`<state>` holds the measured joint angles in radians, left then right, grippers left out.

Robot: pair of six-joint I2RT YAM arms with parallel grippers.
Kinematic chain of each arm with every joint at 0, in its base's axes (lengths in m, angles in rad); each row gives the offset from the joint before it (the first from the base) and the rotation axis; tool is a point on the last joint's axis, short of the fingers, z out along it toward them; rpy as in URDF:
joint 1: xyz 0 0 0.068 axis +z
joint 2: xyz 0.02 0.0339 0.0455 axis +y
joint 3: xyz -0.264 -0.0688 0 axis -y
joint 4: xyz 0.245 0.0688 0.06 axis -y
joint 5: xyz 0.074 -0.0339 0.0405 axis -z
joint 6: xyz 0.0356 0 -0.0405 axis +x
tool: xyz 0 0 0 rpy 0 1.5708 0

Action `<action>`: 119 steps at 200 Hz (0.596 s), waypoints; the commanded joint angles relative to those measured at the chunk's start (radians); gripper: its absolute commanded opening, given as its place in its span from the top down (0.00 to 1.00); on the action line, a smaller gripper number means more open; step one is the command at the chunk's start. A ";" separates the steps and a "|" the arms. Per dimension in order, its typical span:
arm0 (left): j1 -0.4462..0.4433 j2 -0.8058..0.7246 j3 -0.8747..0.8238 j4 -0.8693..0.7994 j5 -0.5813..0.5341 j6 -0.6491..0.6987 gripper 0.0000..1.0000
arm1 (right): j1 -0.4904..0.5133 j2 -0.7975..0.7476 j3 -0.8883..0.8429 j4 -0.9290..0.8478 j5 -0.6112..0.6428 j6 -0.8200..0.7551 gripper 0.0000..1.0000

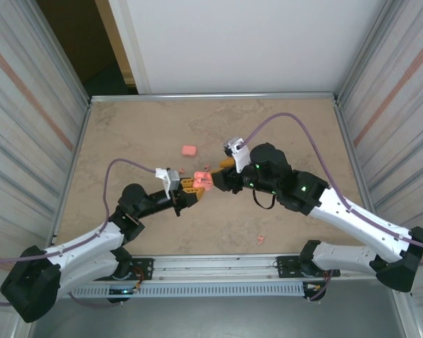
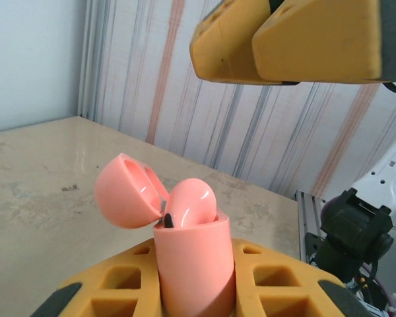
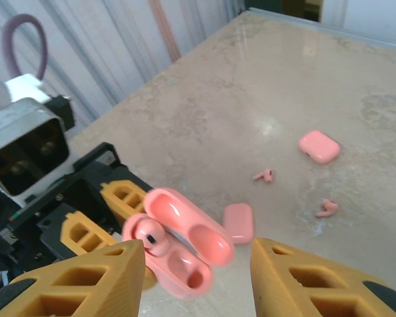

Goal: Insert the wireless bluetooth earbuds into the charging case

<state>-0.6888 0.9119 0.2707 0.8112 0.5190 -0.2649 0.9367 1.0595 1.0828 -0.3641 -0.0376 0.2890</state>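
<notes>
**Clerk:** Right, first entry: left gripper?

**Checker:** Left gripper: fingers clamped on the body of the charging case. Case stands upright between them, lid hinged open to one side.

**Clerk:** Contents of the case?

**Checker:** One earbud, seated in a socket, rounded head standing proud of the rim. The other socket shows as a hollow.

**Clerk:** Right gripper?

**Checker:** Right gripper: fingers partly open, gripping nothing, poised just above the open case.

**Clerk:** Stock on the table?

**Checker:** One loose earbud, a second loose earbud near it, both apart from the held case. Two closed cases: nearer closed case lies just beyond the held one, farther closed case well apart.
</notes>
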 commanded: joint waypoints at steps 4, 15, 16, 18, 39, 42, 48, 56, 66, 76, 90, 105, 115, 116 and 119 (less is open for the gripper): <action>-0.007 -0.042 -0.008 0.002 -0.051 0.033 1.00 | -0.039 -0.062 -0.050 -0.083 0.043 0.117 0.54; -0.006 -0.059 -0.009 -0.017 -0.058 0.040 1.00 | -0.061 -0.065 -0.071 -0.126 0.056 0.163 0.54; -0.006 -0.060 -0.009 -0.019 -0.059 0.040 1.00 | -0.064 -0.065 -0.073 -0.130 0.056 0.167 0.54; -0.007 -0.063 -0.010 -0.023 -0.060 0.042 1.00 | -0.067 -0.088 -0.078 -0.138 0.057 0.176 0.54; -0.007 -0.105 -0.011 -0.064 -0.070 0.061 1.00 | -0.111 -0.134 -0.135 -0.227 0.067 0.270 0.54; -0.006 -0.110 -0.011 -0.070 -0.072 0.064 1.00 | -0.117 -0.140 -0.144 -0.238 0.067 0.285 0.54; -0.006 -0.122 -0.012 -0.081 -0.073 0.070 1.00 | -0.126 -0.153 -0.164 -0.262 0.067 0.312 0.54; -0.006 -0.137 -0.012 -0.096 -0.077 0.077 1.00 | -0.138 -0.170 -0.189 -0.298 0.069 0.355 0.54; -0.006 -0.154 -0.012 -0.114 -0.080 0.087 1.00 | -0.154 -0.185 -0.215 -0.349 0.068 0.410 0.54; -0.006 -0.168 -0.012 -0.127 -0.084 0.094 1.00 | -0.167 -0.198 -0.241 -0.398 0.063 0.455 0.54; -0.005 -0.182 -0.013 -0.140 -0.086 0.104 1.00 | -0.176 -0.208 -0.269 -0.457 0.063 0.500 0.54; -0.007 -0.189 -0.012 -0.147 -0.087 0.110 1.00 | -0.179 -0.218 -0.300 -0.508 0.069 0.546 0.54; -0.006 -0.190 -0.013 -0.147 -0.087 0.114 1.00 | -0.177 -0.223 -0.326 -0.525 0.073 0.578 0.55; -0.007 -0.189 -0.013 -0.147 -0.087 0.114 1.00 | -0.178 -0.223 -0.329 -0.527 0.074 0.581 0.55; -0.006 -0.187 -0.013 -0.147 -0.088 0.115 1.00 | -0.178 -0.225 -0.338 -0.528 0.075 0.592 0.55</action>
<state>-0.6895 0.7372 0.2649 0.6731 0.4446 -0.1875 0.7639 0.8558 0.7887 -0.7757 0.0082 0.7448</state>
